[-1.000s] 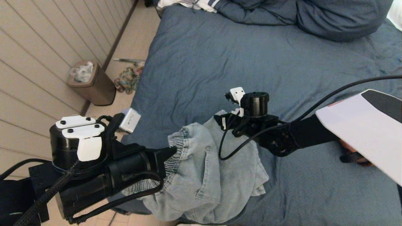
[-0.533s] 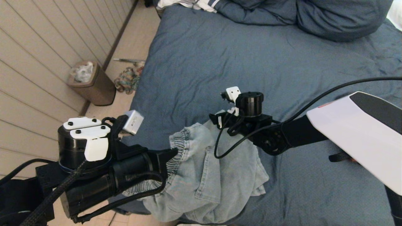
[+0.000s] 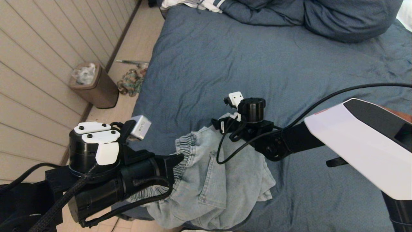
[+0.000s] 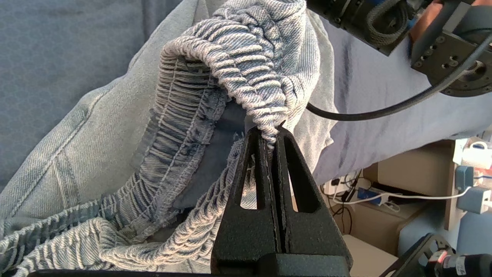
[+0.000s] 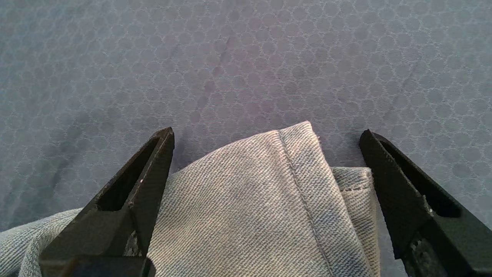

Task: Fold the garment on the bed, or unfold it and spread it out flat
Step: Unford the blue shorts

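Denim garment (image 5: 265,200) btwn spread right gripper (image 5: 265,132) jaws, on bed (image 5: 246,57).

To your left of the bed you see a brown waste bin (image 3: 96,87) standing on the pale floor (image 3: 135,42) against the slatted wall (image 3: 42,48), with crumpled light plastic in its mouth. Just beside it, nearer the bed's edge, a tangle of coloured cloth (image 3: 130,82) lies on the floor. At the far left corner, white fabric with dark stripes (image 3: 196,4) lies bunched.
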Robot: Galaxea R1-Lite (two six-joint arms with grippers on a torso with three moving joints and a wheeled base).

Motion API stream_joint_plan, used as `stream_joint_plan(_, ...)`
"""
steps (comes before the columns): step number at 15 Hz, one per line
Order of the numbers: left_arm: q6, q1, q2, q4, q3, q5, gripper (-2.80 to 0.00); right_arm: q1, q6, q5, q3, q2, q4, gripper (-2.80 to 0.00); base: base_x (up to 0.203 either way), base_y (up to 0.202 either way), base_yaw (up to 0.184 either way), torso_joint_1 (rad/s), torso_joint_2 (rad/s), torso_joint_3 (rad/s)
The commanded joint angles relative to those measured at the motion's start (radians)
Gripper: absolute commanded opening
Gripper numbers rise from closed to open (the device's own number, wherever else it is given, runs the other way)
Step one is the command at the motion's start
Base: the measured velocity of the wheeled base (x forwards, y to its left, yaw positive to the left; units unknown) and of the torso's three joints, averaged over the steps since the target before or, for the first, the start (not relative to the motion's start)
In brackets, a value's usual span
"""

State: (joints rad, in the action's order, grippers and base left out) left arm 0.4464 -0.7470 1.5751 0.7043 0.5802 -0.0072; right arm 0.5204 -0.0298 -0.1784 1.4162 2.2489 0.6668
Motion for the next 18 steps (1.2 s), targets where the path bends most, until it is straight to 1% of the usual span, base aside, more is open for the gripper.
stream_joint_plan(1,0.003,0.0,0.002,0.004,0.0,0.0,-2.8,0.008,-0.001,-0.001,0.001,0.003,0.005,0.0,0.0,0.0,0.0,0.0,0.0,0.0)
stream_joint_plan(5,0.003,0.0,0.003,0.004,-0.005,0.0,-2.8,0.009,0.005,-0.006,0.024,-0.014,0.008,0.0,0.0,0.0,0.0,0.0,0.0,0.0)
stream_joint_plan(8,0.003,0.0,0.005,0.003,-0.004,0.0,-2.8,0.01,0.004,-0.035,0.053,-0.021,0.009,0.0,0.0,0.0,0.0,0.0,0.0,0.0)
stream_joint_plan(10,0.003,0.0,0.009,0.004,-0.003,0.0,-2.8,0.014,0.005,-0.071,0.083,-0.008,0.011,0.0,0.0,0.0,0.0,0.0,0.0,0.0)
stream_joint_plan(18,0.003,0.0,0.016,0.004,-0.003,-0.002,-2.8,0.059,0.007,-0.075,0.081,0.027,0.009,0.0,0.0,0.0,0.0,0.0,0.0,0.0)
